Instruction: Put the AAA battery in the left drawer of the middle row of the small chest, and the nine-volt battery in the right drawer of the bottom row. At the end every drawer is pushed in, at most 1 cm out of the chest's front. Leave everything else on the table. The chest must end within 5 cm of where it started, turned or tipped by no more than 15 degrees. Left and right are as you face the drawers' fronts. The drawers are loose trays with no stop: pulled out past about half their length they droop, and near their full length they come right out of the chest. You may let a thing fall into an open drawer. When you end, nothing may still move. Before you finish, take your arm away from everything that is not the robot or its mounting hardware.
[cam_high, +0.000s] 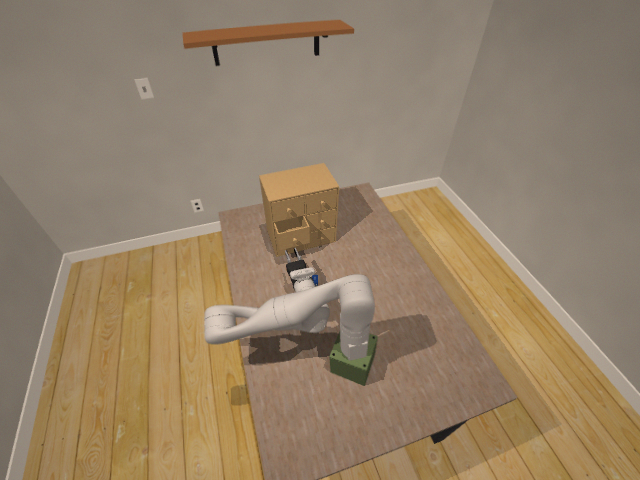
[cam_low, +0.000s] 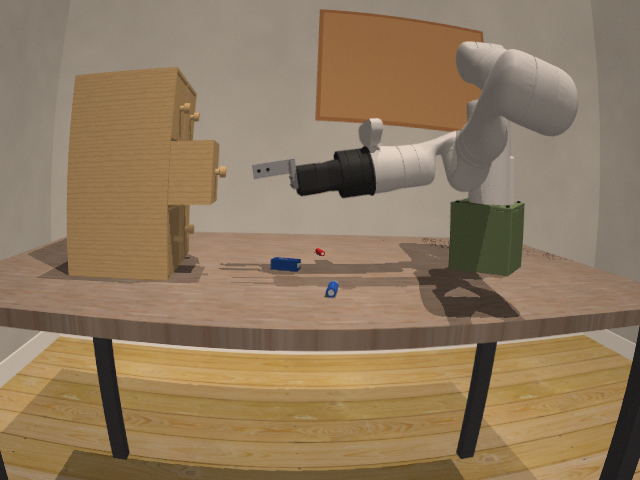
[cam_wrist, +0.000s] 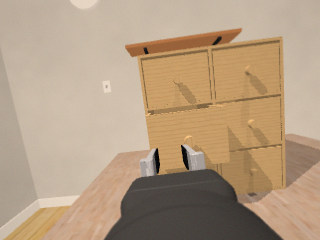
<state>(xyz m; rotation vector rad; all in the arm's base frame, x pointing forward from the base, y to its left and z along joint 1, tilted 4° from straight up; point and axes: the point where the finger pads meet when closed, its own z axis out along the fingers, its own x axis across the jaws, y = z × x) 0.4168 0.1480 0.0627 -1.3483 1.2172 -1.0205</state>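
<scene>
The small wooden chest (cam_low: 124, 175) stands at the table's left end; it also shows in the overhead view (cam_high: 299, 206) and the wrist view (cam_wrist: 215, 115). Its middle-row left drawer (cam_low: 193, 172) (cam_high: 291, 230) is pulled part way out and sits level. All other drawers look pushed in. My gripper (cam_low: 258, 170) is open and empty, held level at the height of that drawer's knob (cam_low: 221, 171), a short gap away from it (cam_wrist: 171, 159). The blue box-shaped nine-volt battery (cam_low: 285, 263) lies on the table below my gripper. A small red cylinder battery (cam_low: 320, 251) lies just behind it.
A thicker blue cylinder battery (cam_low: 331, 288) lies nearer the table's front edge. The arm's green base (cam_low: 485, 235) stands at the right. A wall shelf (cam_high: 267, 33) hangs far above the chest.
</scene>
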